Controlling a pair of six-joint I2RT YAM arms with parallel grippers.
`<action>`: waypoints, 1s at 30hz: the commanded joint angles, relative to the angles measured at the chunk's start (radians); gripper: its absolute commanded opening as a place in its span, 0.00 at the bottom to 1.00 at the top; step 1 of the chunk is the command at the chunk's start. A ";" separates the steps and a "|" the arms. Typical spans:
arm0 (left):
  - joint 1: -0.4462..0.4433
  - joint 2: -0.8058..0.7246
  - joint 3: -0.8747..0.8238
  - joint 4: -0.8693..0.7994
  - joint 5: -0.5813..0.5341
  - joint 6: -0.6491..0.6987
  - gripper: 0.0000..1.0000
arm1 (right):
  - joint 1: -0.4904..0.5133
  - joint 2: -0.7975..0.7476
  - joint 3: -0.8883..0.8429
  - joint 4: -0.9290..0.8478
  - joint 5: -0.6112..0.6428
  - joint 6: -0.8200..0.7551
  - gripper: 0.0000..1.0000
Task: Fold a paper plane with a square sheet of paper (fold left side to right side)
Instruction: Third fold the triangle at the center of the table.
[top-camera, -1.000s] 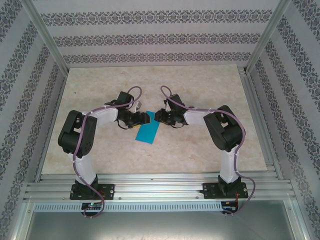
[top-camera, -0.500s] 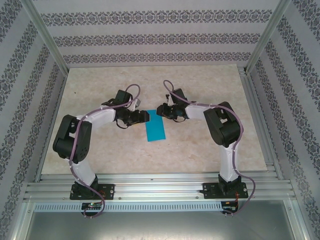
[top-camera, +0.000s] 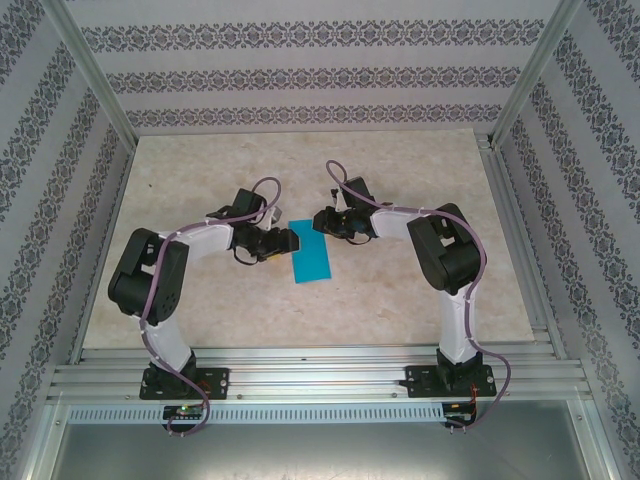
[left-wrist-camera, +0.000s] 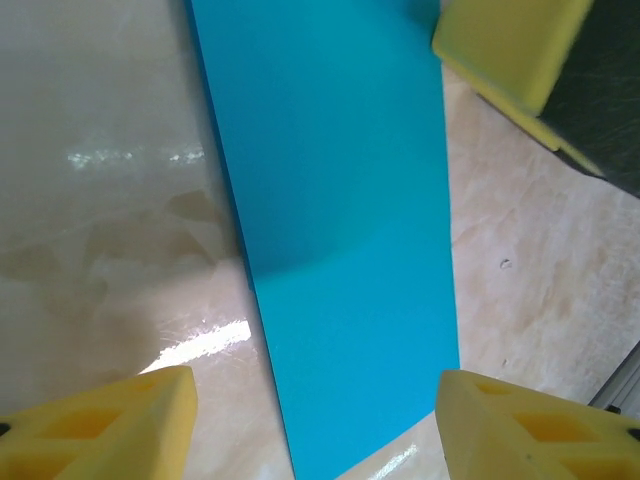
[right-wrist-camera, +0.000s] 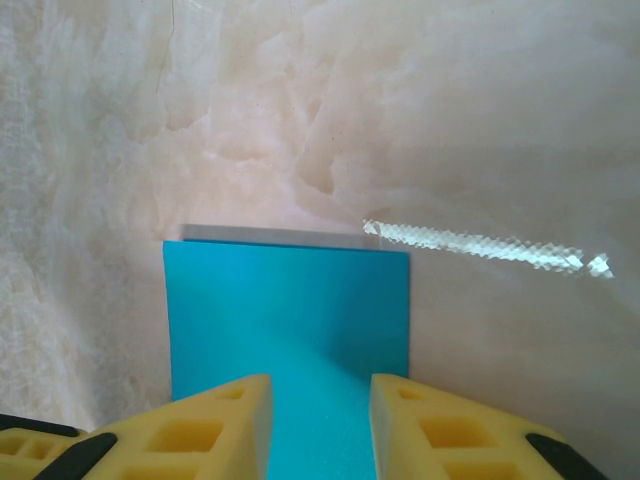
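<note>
On counter (top-camera: 400, 300) | square sheet of paper (top-camera: 311, 258) seen as narrow strip: half-fold judged done, plane folds outstanding | left tool (left-wrist-camera: 315, 425) wide, empty | right tool (right-wrist-camera: 320, 425) narrow, empty

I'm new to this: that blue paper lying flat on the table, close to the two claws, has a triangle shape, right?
Not a triangle. The blue paper is a narrow rectangle with four corners, as the top external view shows. The rest holds: it lies flat on the table, close to the left claw and the right claw.
</note>
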 joint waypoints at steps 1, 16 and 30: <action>-0.020 0.033 0.050 0.053 0.012 -0.016 0.64 | 0.010 0.004 -0.013 -0.003 -0.005 -0.016 0.31; -0.052 0.134 0.135 -0.001 -0.040 0.009 0.63 | 0.011 0.002 -0.016 -0.001 -0.017 -0.014 0.31; -0.063 0.095 0.136 0.014 -0.035 -0.019 0.52 | 0.012 -0.001 -0.018 0.002 -0.019 -0.012 0.32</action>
